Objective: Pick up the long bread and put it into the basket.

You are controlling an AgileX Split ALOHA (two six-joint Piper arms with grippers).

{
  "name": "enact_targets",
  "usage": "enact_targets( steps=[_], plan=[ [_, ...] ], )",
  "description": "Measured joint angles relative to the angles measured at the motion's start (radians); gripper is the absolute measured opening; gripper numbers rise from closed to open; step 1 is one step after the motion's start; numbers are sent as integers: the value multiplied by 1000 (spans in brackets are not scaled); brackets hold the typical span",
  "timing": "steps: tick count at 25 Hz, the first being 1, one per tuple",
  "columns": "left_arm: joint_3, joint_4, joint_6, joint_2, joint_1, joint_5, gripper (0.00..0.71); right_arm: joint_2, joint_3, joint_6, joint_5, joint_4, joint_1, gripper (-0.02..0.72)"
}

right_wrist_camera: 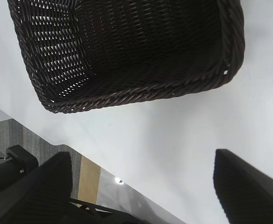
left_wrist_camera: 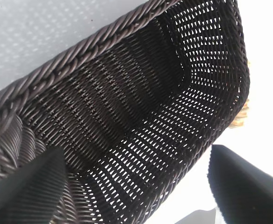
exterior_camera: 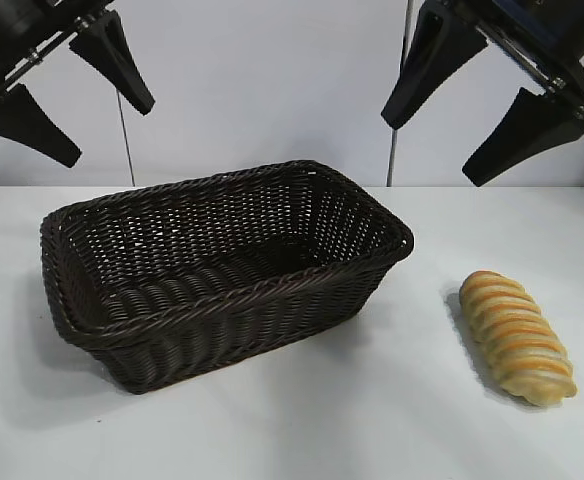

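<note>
On the white table (exterior_camera: 302, 420), right of centre as I face the rig, lies the long bread (exterior_camera: 517, 336), ridged side up, flat on the surface and pointing roughly toward me and away. It sits apart from the basket (exterior_camera: 222, 315), which takes up the middle-left of the table with its opening upward and nothing visible inside. Bare tabletop separates the two. High at upper left hangs the left gripper (exterior_camera: 67, 95), black fingers (exterior_camera: 112, 55) spread wide, pinching nothing, angled down over the basket's left end. High at upper right hangs the right gripper (exterior_camera: 462, 110), likewise spread and holding nothing, well above the bread. From the left wrist the basket (left_wrist_camera: 127, 107) interior fills the view, with a sliver of the bread (left_wrist_camera: 243, 112) past its far wall. From the right wrist the basket (right_wrist_camera: 127, 51) shows beyond bare table.
</note>
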Motion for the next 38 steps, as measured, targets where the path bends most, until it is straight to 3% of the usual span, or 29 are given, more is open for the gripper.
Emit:
enact_targets(
  steps=[18, 33, 38],
  plan=[
    [0, -1, 0, 0, 0, -5, 602, 0, 0, 0, 0, 0, 0, 568],
    [0, -117, -7, 0, 0, -62, 602, 0, 0, 0, -3, 0, 0, 568],
    [-51, -117, -41, 1, 29, 39, 599, 0, 0, 0, -4, 0, 0, 568]
  ],
)
